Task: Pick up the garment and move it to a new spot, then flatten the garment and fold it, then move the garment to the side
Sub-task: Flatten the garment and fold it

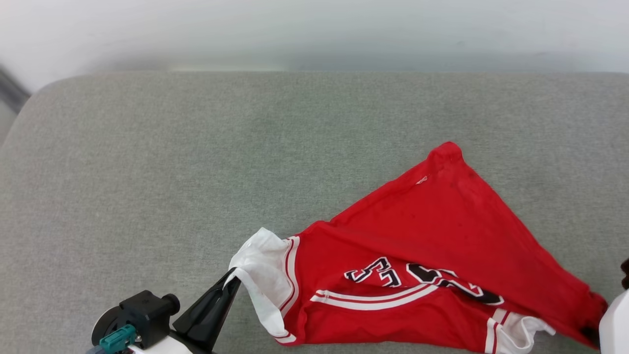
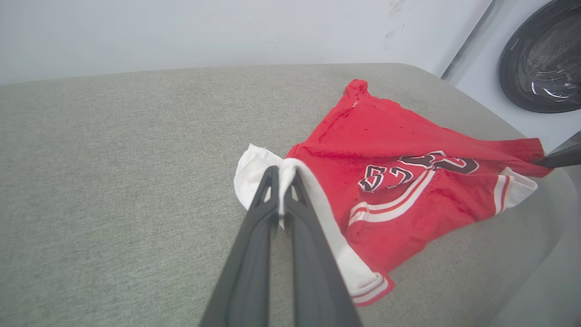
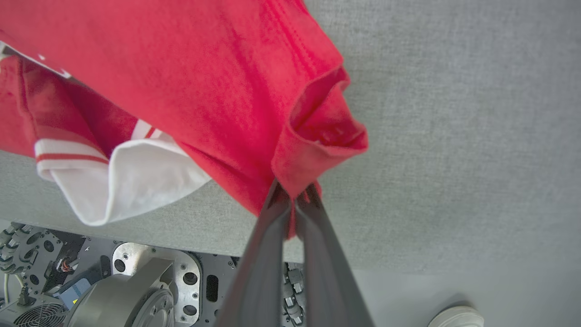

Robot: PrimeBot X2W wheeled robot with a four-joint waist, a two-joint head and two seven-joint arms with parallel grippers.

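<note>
left end effector [image 2: 281,176] is right up in our face in the left wrist view, fingers pressed together on the white sleeve [image 2: 254,165] of the garment [image 2: 386,131], just beside the stripe trim. right end effector [image 3: 292,196] is likewise clamped, on a bunched red hem corner [image 3: 317,136].

so where are we? the garment is strung between the two grips, low on the right half of the grey fabric-topped desk [image 1: 147,172]. most of it rests on the cloth in a rumpled triangle. we'd call this the pick-up-and-move part, or the very start of spreading it. it's not flat, the numbers [image 1: 422,278] are creased under a fold, and folding and setting aside are all yet to come.

views differ a fair bit. the head view gives us the whole triangle but can't settle the right grip, and the right wrist view shows that pinch plainly, plus the robot base [image 3: 136,281] under the desk edge. the left wrist view adds a washer door [image 2: 540,63] beyond the desk's far corner.
</note>
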